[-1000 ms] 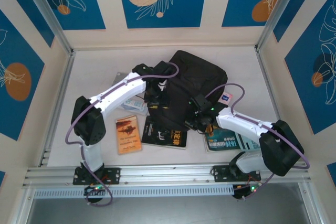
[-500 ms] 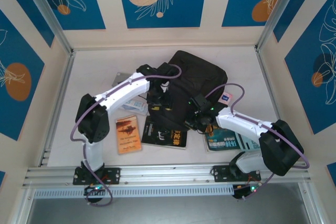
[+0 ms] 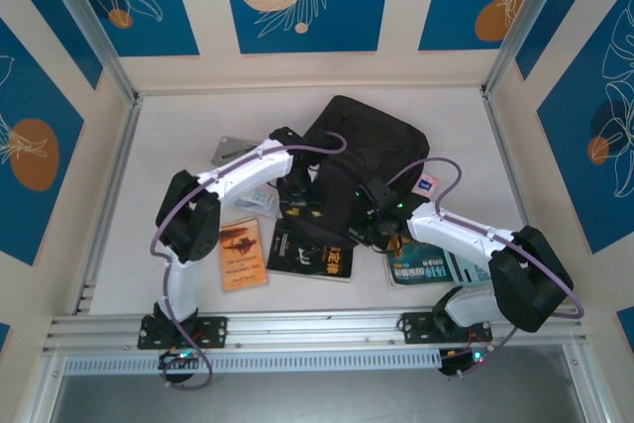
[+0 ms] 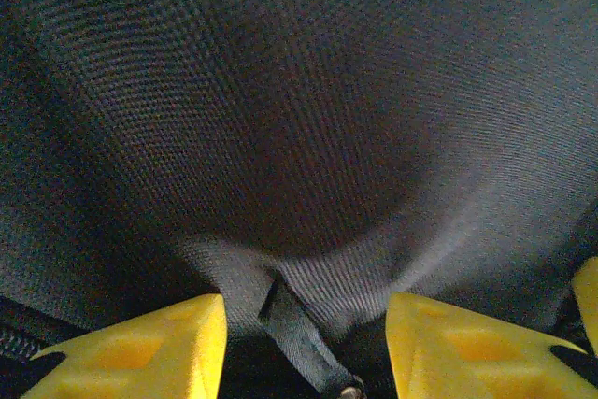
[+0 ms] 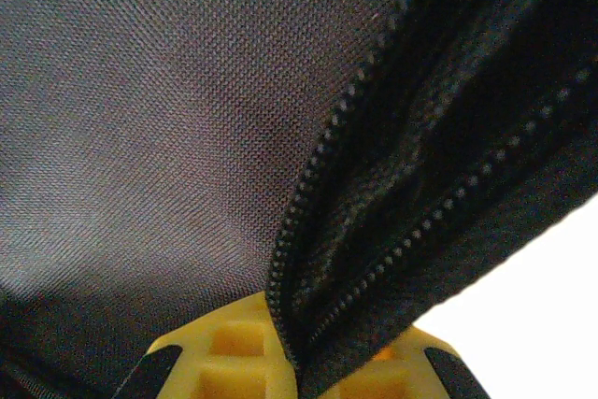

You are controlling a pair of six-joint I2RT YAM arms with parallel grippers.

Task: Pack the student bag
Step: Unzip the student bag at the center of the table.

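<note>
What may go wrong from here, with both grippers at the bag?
The right gripper pinches the student bag at its zipper edge; a hard pull may make the fabric slip out. The left gripper stands open on both sides of a thin strap; closing may miss it.

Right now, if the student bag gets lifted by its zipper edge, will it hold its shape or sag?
Probably sags: the student bag lies slumped, its woven fabric puckered. The zipper edge folds softly, so likely it drapes rather than slides.

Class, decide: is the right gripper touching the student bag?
Touching. In the right wrist view, the right gripper pinches the zipper edge of the student bag.
</note>
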